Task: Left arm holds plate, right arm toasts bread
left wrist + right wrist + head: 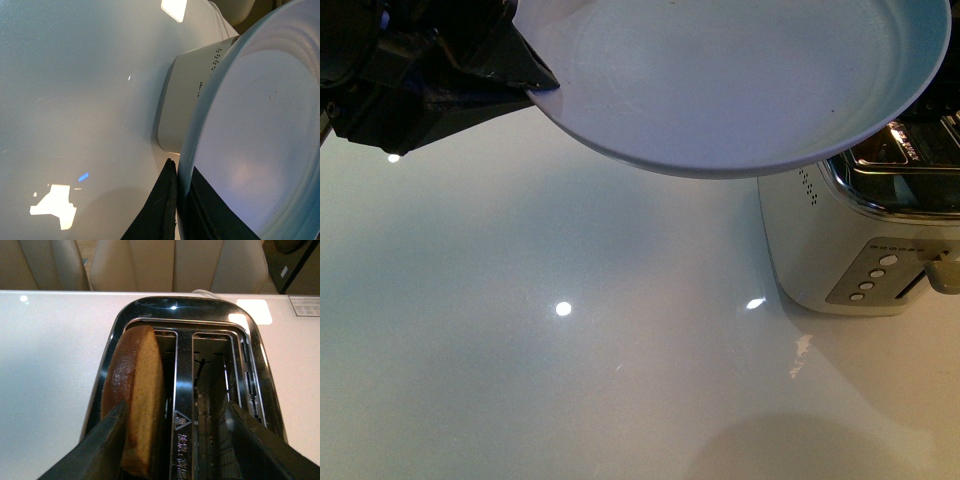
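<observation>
1. The white glossy tabletop [520, 380] carries only the toaster [820, 250], which stands toward my right side.
2. The plate [740, 90] hangs in the air with nothing on it. It is roughly level, above the tabletop, and its far edge reaches over the toaster's near corner.
3. The bread [137, 390] stands on edge in one toaster slot, and a good part of it is proud of the top. The second slot [212, 385] beside it is bare.
   - Its rounded crust points up and its broad faces look sideways at the slot walls.
   - Its long axis lies along the slot, running away from the right wrist camera.
4. The left tool [538, 75] is pinching the plate's rim; the left wrist view shows one black finger on each side of the edge.
5. The right tool [177, 410] hovers over the toaster with its fingers spread wide and gripping nothing. The slice sits close to one finger, well off centre.
6. The lever [945, 270] shows at the frame edge, but I cannot tell whether it is up or down.

My read is that we are at the toaster step, with the plate waiting as a landing place. I cannot say for sure whether the slice is toasted. If it is, I would next centre the right tool over the slice, close on its flat faces and lift straight up, clear of the slot walls.
</observation>
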You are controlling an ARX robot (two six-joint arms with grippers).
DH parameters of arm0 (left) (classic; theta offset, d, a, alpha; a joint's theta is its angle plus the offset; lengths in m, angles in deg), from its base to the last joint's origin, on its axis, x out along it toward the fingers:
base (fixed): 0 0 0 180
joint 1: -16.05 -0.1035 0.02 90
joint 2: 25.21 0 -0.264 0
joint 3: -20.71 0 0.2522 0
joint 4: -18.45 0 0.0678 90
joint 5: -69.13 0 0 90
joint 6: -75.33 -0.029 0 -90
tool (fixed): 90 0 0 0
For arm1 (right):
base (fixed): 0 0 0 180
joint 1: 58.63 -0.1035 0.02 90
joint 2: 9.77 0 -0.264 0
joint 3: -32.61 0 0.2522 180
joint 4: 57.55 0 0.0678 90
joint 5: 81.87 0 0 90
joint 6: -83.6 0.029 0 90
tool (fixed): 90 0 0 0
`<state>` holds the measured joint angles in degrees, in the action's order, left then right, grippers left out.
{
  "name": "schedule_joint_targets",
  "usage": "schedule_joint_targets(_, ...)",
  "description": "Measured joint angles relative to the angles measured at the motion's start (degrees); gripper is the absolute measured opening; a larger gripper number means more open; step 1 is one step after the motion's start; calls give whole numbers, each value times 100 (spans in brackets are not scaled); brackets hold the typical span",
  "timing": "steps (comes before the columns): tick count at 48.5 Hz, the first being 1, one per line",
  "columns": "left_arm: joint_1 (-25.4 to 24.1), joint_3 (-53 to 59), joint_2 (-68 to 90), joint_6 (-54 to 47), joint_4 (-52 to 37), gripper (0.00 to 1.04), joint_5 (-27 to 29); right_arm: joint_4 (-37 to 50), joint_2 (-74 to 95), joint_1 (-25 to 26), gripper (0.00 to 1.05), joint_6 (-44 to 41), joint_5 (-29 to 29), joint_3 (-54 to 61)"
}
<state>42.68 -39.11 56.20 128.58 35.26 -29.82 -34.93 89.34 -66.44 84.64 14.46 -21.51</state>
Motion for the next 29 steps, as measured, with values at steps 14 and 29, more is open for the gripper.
schedule_joint_targets(14, 0, 0, 0, 0, 0, 3, -2, -9, -719, 232, 96, -188, -61, 372)
schedule_joint_targets(29, 0, 0, -2, 0, 0, 3, 0, -734, -2658, 920, 96, -675, -570, 1056)
